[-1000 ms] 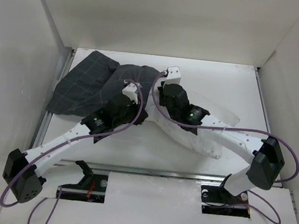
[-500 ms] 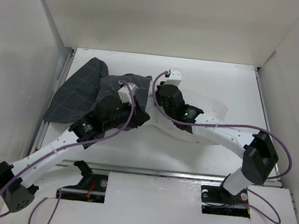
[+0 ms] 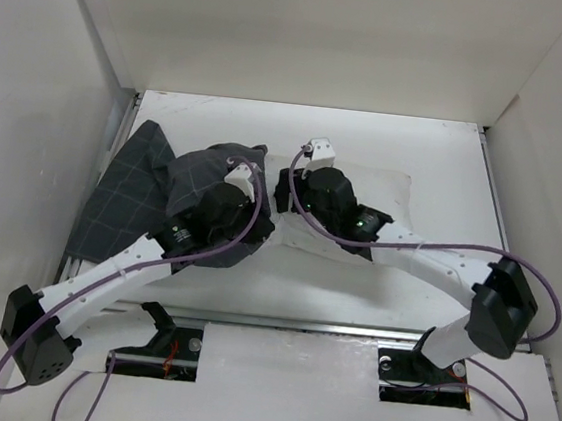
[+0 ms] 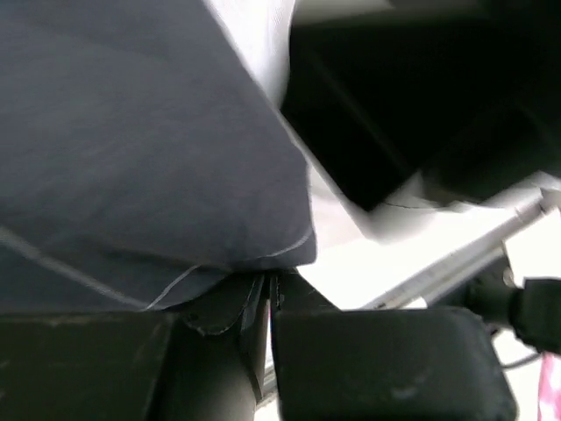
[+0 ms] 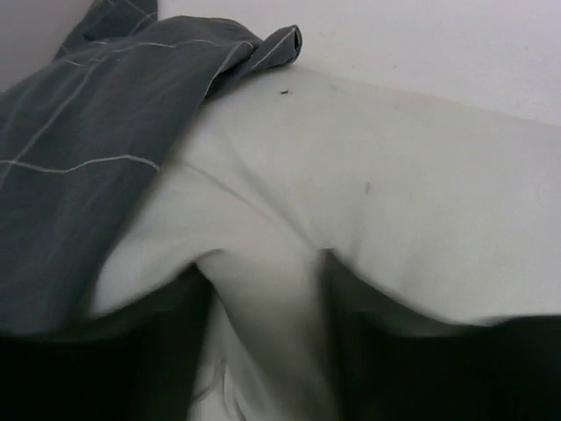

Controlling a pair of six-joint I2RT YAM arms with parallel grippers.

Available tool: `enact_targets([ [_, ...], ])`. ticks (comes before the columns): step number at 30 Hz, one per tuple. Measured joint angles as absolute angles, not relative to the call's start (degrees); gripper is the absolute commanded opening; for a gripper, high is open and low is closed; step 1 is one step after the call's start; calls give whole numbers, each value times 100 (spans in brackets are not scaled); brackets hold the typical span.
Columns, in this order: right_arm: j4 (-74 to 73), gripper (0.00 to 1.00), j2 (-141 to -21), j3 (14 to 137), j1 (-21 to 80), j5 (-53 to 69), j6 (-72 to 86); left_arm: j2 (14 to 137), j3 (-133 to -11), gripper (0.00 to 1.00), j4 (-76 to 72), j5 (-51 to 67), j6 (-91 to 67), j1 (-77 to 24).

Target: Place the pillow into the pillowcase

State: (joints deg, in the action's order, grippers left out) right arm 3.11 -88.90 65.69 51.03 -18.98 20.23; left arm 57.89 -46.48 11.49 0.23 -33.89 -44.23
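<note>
Jaws of the left gripper [image 4: 268, 296] are clamped together on a hem of the pillowcase [image 4: 131, 158], whose dark gridded cloth drapes beneath that hand. Just beside it, the right gripper [image 5: 267, 351] has its 2 fingers [image 5: 149, 360] apart with a ridge of the pillow [image 5: 394, 193] filling the gap; whether they squeeze it cannot be told. The case covers the pillow's left end, and the rest lies bare to the right on the table [image 3: 354, 279].
</note>
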Motion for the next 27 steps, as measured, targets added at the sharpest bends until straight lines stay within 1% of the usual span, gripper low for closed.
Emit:
enact_targets([
  [1, 187, 100, -8724, 6536, 5109, -1894, 1894, 5743, -4648, 16, 1234, -115, -3426, -4401],
  [2, 97, 100, -8517, 6477, 5116, -1898, 1723, 5688, -4648, 48, 1310, -211, -3441, -4381],
  [3, 5, 100, -8300, 6423, 5118, -1907, 1636, 5614, -4648, 99, 1376, -287, -3439, -4362],
  [9, -242, 100, -6921, 6274, 5109, -1964, 1118, 4978, -4648, 100, 1765, -270, -3503, -4333],
  [13, -346, 100, -6733, 6320, 5109, -2086, 978, 4324, -4731, 100, 2112, -405, -3476, -4329],
  [17, -646, 100, -7157, 6676, 5107, -2298, 945, 4075, -5236, 100, 2274, -1037, -3430, -4329],
  [20, -891, 100, -7690, 7150, 5078, -2445, 985, 4550, -5986, 100, 2370, -1747, -3365, -4327],
  [22, -1041, 100, -8051, 7465, 5000, -2447, 1066, 5293, -6615, 100, 2436, -2196, -3234, -4287],
  [25, -1197, 100, -8490, 7813, 4550, -1946, 1188, 6646, -7550, 100, 2508, -2571, -2923, -4139],
  [27, -1267, 100, -8694, 7909, 4034, -1280, 1243, 7572, -8066, 100, 2517, -2585, -2659, -3981],
])
